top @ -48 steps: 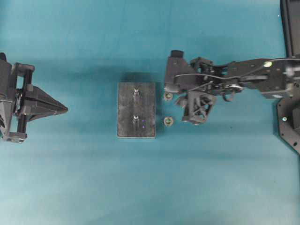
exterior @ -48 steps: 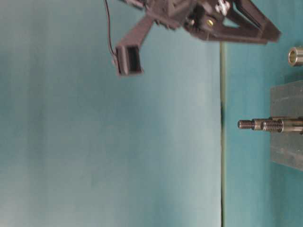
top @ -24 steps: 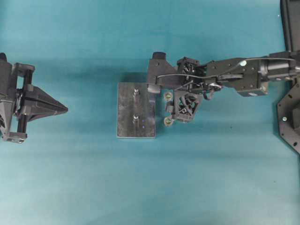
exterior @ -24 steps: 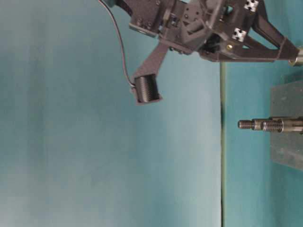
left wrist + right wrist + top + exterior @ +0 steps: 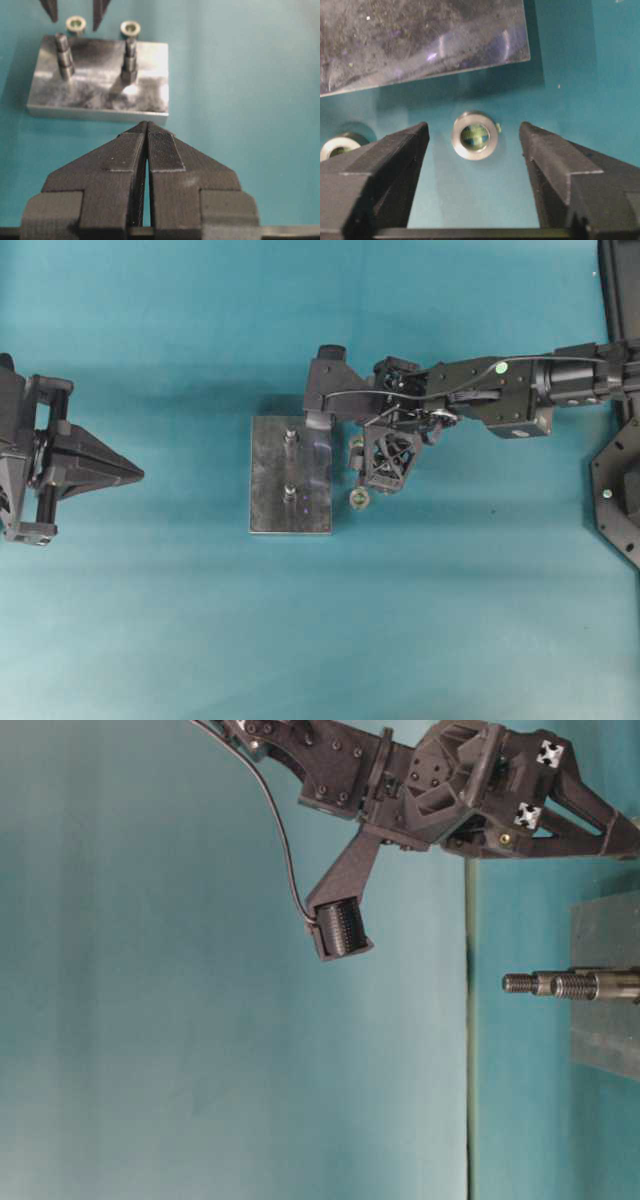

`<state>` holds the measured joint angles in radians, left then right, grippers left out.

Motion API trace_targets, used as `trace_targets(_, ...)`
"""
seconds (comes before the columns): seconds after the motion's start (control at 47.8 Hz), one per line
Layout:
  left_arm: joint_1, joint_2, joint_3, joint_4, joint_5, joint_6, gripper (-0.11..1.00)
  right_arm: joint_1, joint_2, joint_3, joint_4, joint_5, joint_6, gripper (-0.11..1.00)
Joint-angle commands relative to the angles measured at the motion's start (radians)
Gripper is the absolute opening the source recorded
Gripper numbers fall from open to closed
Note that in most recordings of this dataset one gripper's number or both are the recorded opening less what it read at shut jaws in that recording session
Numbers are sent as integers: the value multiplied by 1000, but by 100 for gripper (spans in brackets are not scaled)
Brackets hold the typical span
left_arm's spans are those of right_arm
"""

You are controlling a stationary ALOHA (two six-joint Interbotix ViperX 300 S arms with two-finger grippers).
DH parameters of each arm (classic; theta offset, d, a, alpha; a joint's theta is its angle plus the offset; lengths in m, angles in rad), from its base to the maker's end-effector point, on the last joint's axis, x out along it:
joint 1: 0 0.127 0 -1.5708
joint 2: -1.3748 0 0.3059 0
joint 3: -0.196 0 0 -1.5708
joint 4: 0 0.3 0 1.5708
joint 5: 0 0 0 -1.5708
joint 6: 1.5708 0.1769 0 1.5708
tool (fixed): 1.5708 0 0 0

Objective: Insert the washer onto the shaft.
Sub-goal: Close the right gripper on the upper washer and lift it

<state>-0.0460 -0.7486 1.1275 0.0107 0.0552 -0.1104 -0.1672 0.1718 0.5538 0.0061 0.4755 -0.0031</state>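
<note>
Right wrist view: washer (image 5: pixel 475 135) lies flat on the bench (image 5: pixel 560 60), centred between the released right end effector's (image 5: pixel 474 165) fingers, touching neither, beside the plate (image 5: pixel 420 40).

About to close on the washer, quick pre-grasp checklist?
1. Right claw open: ok.
2. Washer centred between its fingers: ok.
3. Washer lying flat on the table, hole up: ok.
4. Second washer outside the jaws: ok, though close to one finger.
5. Both shafts on the metal block bare: ok.
6. Left claw shut, short of the block: ok.
</note>
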Motion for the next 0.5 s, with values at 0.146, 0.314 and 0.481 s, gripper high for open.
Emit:
trace_targets(0.146, -2, -5, -6, 2, -9, -2, 0, 20, -15, -20, -2, 21, -9, 50)
trace_targets(0.314, 0, -9, 8, 2, -14, -2, 0, 35, -11, -20, -2, 31, -9, 36)
trace_targets(0.481, -2, -21, 12, 2, -17, -2, 0, 43, -12, -21, -2, 26, -3, 34)
